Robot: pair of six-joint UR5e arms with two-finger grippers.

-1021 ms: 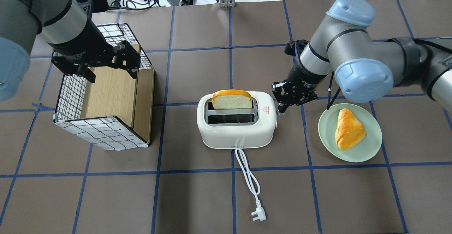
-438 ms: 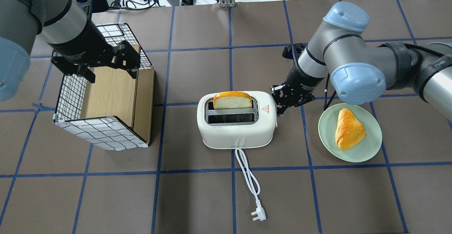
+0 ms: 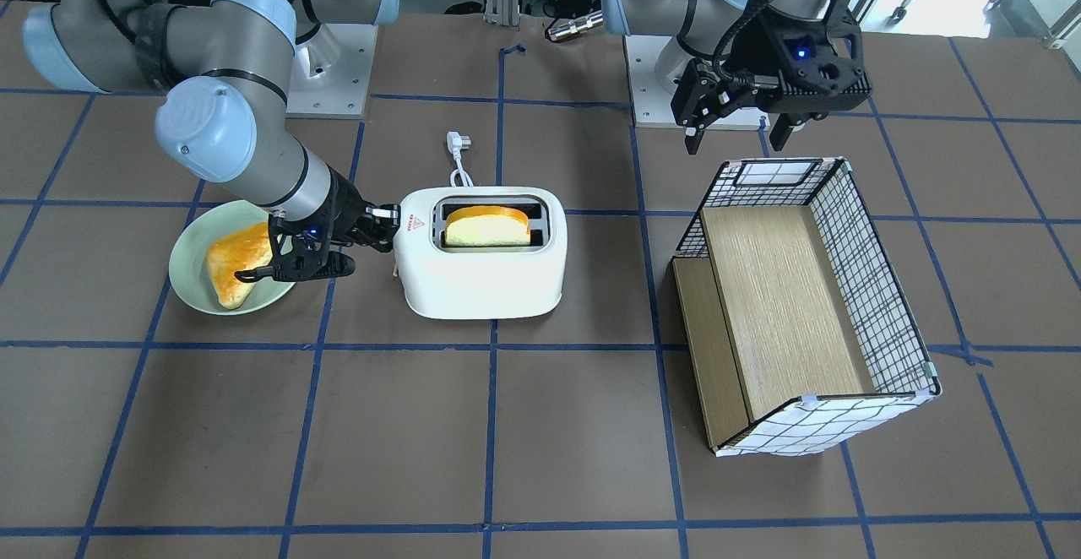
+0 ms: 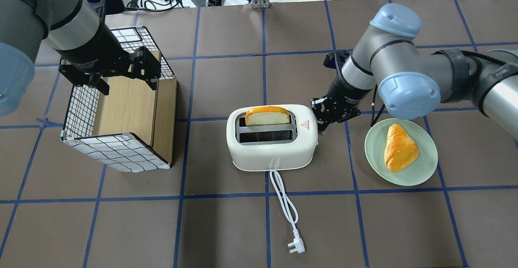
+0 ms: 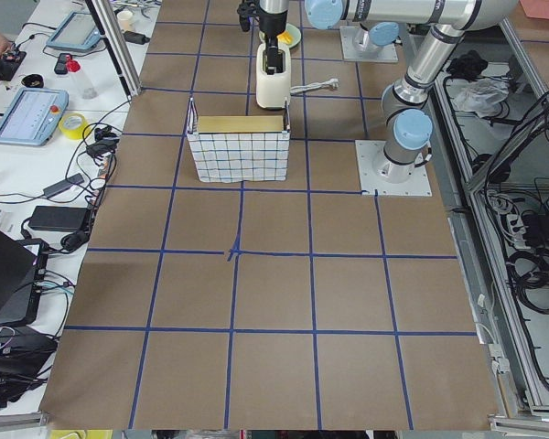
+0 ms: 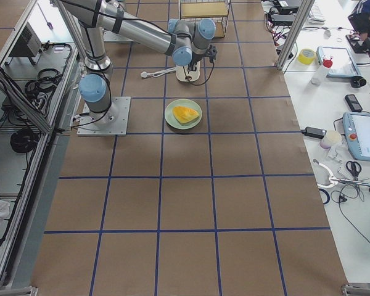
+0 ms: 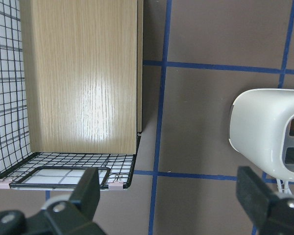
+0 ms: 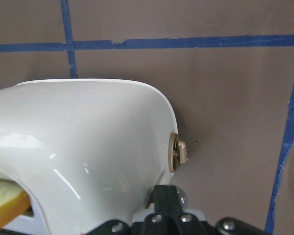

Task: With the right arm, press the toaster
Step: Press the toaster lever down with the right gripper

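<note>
Toaster (image 4: 271,148) in the middle of the table, right gripper (image 4: 322,128) at its end wall with the fingers pressed together, holding nothing.

The body seems to be light, smooth, stiff plastic, so a sideways push would probably slide it. The press should go straight down on the lever at that end, which is mostly hidden under the fingertips in the wrist view, beside a small beige knob (image 8: 179,152). A bread slice (image 4: 267,116) stands in the far slot. The green plate (image 4: 425,173) with a pastry (image 4: 398,147) lies just beside the right arm (image 4: 404,86), and the cord (image 4: 283,197) runs toward the robot; neither seems to block. The left gripper (image 3: 735,135) hangs spread and empty above the checked wire box (image 4: 117,150), well apart.
</note>
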